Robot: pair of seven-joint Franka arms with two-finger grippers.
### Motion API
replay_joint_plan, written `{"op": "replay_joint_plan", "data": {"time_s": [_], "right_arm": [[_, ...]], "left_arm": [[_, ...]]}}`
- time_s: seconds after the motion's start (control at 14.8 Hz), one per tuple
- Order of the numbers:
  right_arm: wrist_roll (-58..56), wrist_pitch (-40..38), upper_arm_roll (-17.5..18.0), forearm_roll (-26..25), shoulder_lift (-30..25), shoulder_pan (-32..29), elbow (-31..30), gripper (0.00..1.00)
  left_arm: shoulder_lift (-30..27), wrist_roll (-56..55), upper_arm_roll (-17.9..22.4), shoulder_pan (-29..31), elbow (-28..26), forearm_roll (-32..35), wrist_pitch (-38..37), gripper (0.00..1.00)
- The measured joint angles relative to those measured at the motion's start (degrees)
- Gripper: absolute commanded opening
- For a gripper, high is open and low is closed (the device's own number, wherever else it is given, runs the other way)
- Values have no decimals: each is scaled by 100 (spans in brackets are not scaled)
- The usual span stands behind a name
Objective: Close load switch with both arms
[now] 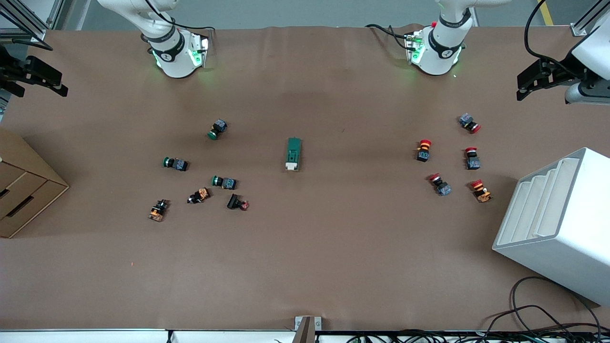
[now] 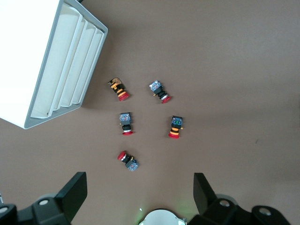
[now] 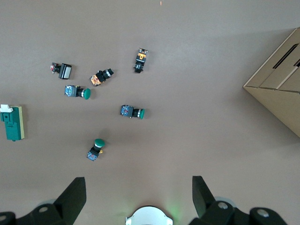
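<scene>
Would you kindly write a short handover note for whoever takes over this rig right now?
Left end effector: open, holding nothing, up over the left arm's end of the table.
Right end effector: open, holding nothing, up over the right arm's end.
Load switch: lies mid-table, cream lever end toward the front camera, between the green-capped buttons and the red-capped ones.
Done: nothing; the switch is untouched.
Left: bring both arms in, steady the switch and close it.

Brown table (image 1: 305,267), load switch (image 1: 293,154) mid-table, green push buttons (image 1: 217,129), red push buttons (image 1: 423,150), white rack (image 1: 562,224), cardboard box (image 1: 24,186)
</scene>
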Motion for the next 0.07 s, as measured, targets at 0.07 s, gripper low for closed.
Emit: {"op": "replay_joint_plan", "data": {"time_s": [0.07], "right_arm": [[0,9,0,0,0,0,0,100]], "left_arm": [[0,12,0,8,-1,-63,2,100]]}}
